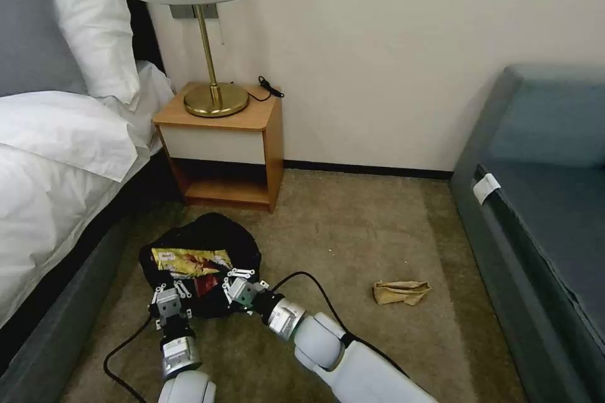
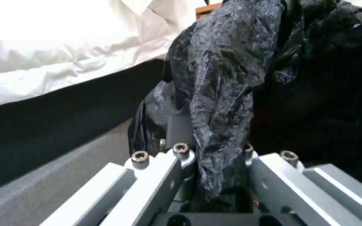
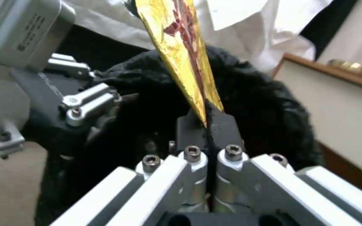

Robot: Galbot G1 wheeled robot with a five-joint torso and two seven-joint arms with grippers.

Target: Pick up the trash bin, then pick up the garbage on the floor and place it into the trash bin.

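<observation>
One bin [image 1: 208,245], one gold wrapper [image 1: 189,261], one paper wad [image 1: 401,291], one lamp [image 1: 201,25], two pillows [image 1: 63,25], two end effectors [image 1: 169,295].

**Little print, none of it readable**

The grey metal housing of the left arm's wrist [image 3: 22,34] carries a few lines of small dark print in the right wrist view, too fine to make out. The gold-brown candy wrapper [image 1: 189,261] bears a small pale patch with dark marks in the head view, also unreadable. The white tag on the grey-blue sofa's edge [image 1: 486,187] looks blank.
</observation>
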